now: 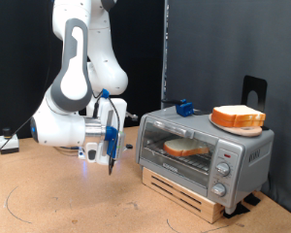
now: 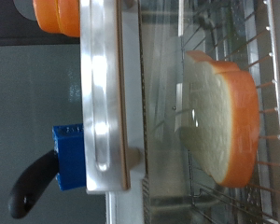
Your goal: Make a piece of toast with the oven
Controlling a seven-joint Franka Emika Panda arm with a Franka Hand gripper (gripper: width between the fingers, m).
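Observation:
The silver-grey oven (image 1: pixel 206 146) stands on a wooden pallet at the exterior view's right, its glass door closed. The piece of toast (image 1: pixel 187 148) lies inside on the wire rack, seen through the glass. In the wrist view the toast (image 2: pixel 224 117) shows behind the door glass, beside the grey bar handle (image 2: pixel 107 93). My gripper (image 1: pixel 110 163) points nearly level at the oven door, to the exterior view's left of the oven, a short gap from the door, holding nothing that I can see. No fingers show in the wrist view.
Two stacked bread slices on a round tan plate (image 1: pixel 238 122) sit on the oven's top, with a small blue object (image 1: pixel 183 107) beside it. A black stand (image 1: pixel 252 89) rises behind. Dark curtains back the wooden table (image 1: pixel 78 199).

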